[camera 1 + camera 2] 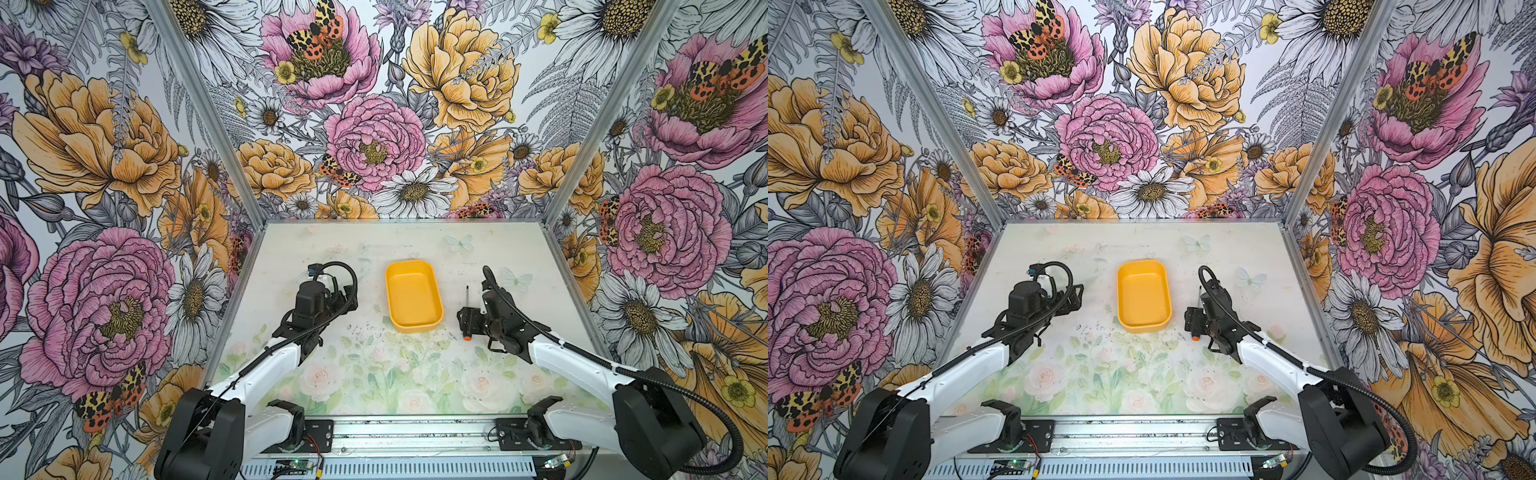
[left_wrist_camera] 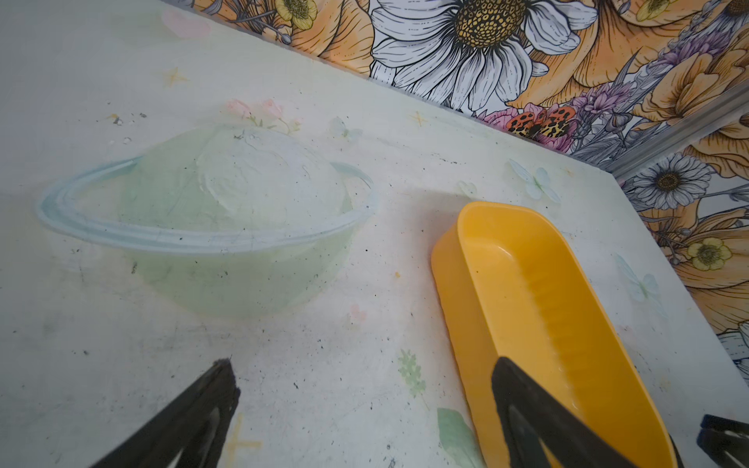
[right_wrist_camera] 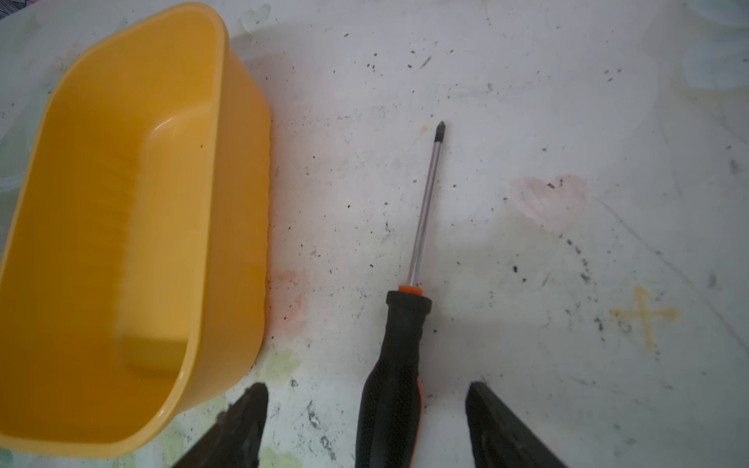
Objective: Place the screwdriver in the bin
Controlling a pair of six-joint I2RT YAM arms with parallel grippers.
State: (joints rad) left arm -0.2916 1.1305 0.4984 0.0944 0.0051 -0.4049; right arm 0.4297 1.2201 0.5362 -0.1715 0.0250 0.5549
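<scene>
The screwdriver (image 3: 399, 364) lies flat on the table to the right of the bin, black handle toward the front, thin shaft (image 1: 467, 296) pointing to the back wall, orange end cap (image 1: 1195, 338) showing. My right gripper (image 3: 367, 389) hangs low over the handle. It is open, one finger on each side, with table visible between each finger and the handle. The yellow-orange bin (image 1: 415, 326) (image 1: 1144, 326) stands mid-table with nothing in it. My left gripper (image 2: 364, 364) is open and holds nothing, left of the bin (image 2: 458, 308); one finger overlaps the bin's near corner in the left wrist view.
The floral walls enclose the table on three sides. The table surface (image 1: 374, 365) carries faded prints and dark specks. Both arm bases sit on a metal rail (image 1: 415, 434) along the front edge.
</scene>
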